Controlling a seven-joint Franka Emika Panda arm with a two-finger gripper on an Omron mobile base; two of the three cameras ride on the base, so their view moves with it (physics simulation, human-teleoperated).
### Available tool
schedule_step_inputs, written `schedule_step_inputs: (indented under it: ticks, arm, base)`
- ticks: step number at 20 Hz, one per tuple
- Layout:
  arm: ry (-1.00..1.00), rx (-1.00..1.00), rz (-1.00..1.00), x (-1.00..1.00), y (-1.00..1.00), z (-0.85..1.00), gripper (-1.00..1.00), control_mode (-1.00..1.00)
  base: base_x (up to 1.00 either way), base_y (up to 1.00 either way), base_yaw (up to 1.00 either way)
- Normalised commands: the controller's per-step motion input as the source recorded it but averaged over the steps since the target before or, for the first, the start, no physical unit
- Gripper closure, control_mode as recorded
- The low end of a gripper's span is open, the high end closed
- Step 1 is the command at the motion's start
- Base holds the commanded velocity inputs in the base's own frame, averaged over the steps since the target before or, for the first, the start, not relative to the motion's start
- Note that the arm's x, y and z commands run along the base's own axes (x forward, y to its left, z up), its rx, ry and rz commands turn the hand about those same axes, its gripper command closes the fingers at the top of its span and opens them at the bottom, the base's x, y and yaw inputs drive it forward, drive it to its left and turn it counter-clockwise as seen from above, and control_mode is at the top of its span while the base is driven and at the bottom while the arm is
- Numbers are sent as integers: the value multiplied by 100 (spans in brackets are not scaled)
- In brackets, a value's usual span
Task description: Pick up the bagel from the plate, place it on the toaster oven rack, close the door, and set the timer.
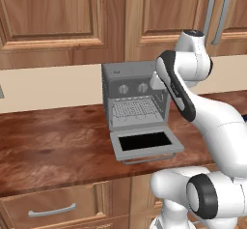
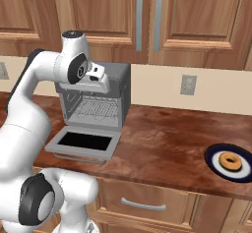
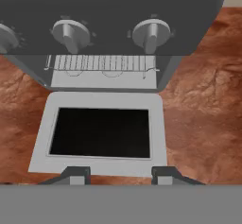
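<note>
Presently the gripper (image 3: pixel 120 175) hung above and in front of the toaster oven (image 1: pixel 135 95), empty, its two tips standing partly apart over the lowered door (image 3: pixel 100 132). The door lay fully down on the table (image 2: pixel 167 143), glass upward, bar handle at its front edge. Behind it the toaster oven rack (image 3: pixel 101 63) sat bare in the cavity, with the knobs (image 3: pixel 150 34) in a row above.

The bagel (image 2: pixel 230 161) rested on the plate (image 2: pixel 214 159), well to the right of the toaster oven, near the table's front edge — untouched, so the pick-up appeared still to be done. In my judgement the arm needs to swing right of the toaster oven, come down squarely over the ring and close across its width; a wider opening would likely help, since the ring looks about as broad as the gripper itself.

The table was dark reddish wood, glossy and level. Wooden cabinets (image 2: pixel 147 15) with metal handles hung above the toaster oven; a wall outlet (image 2: pixel 188 85) sat to its right on the pale backsplash.
</note>
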Motion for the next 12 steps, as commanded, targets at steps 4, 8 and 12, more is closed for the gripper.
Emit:
schedule_step_inputs:
  ticks: [4, 8, 12]
  arm:
    - [-1, -1, 0, -19, 17, 0, -100, -100]
    - [-3, -13, 0, -43, 53, 0, -100, -100]
    - [0, -22, 0, -34, 72, 0, -100, -100]
  base:
    - [0, 0, 0]
    - [0, 0, 0]
    - [0, 0, 0]
